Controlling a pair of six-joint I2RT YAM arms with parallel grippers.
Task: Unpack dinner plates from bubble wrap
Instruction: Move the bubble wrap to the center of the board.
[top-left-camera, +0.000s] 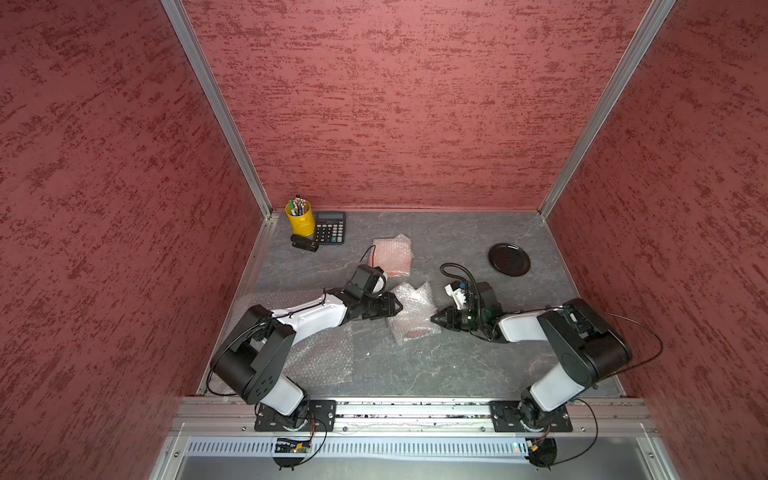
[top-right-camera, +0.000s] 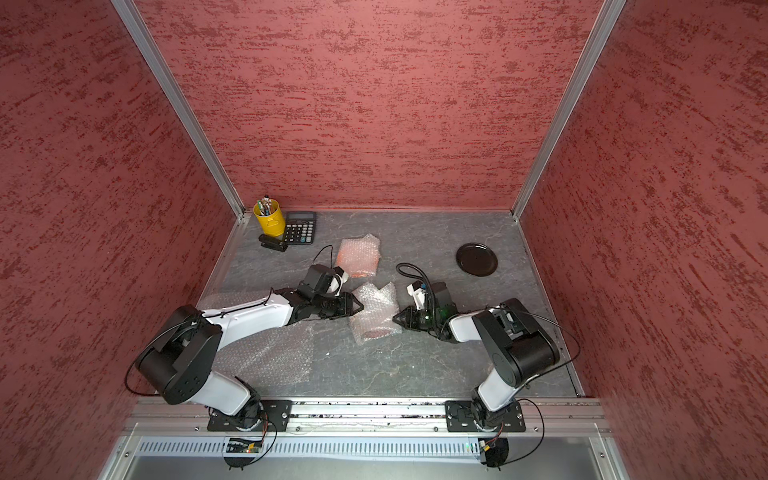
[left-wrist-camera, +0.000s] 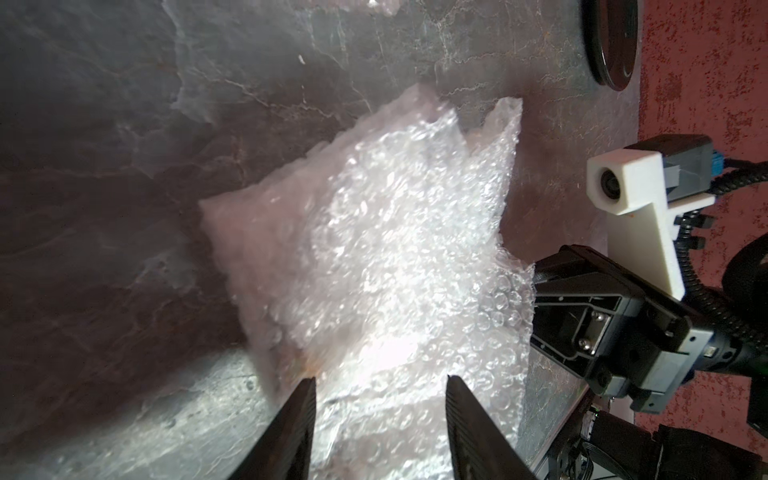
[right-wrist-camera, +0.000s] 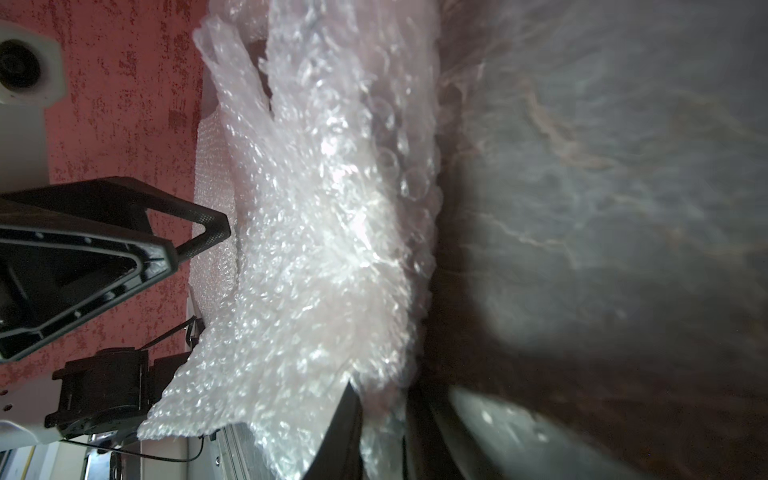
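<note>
Hiding inside the middle bubble wrap (top-left-camera: 411, 309) is a red plate (top-left-camera: 418, 332), lying on the surface (top-left-camera: 436, 374) near its middle. The right claw (top-left-camera: 434, 319) pinches the wrap's edge. The left claw (top-left-camera: 398, 307) is spread wide around the other edge. A hard pull could tip the plate out, I think. The yellow cup (top-left-camera: 300, 222) holds pens (top-left-camera: 298, 205). Another wrapped bundle (top-left-camera: 392, 253) holds something orange.

bare table (top-left-camera: 436, 365) near the front; crumpled bubble wrap (top-left-camera: 413, 311) blocks the middle.
</note>
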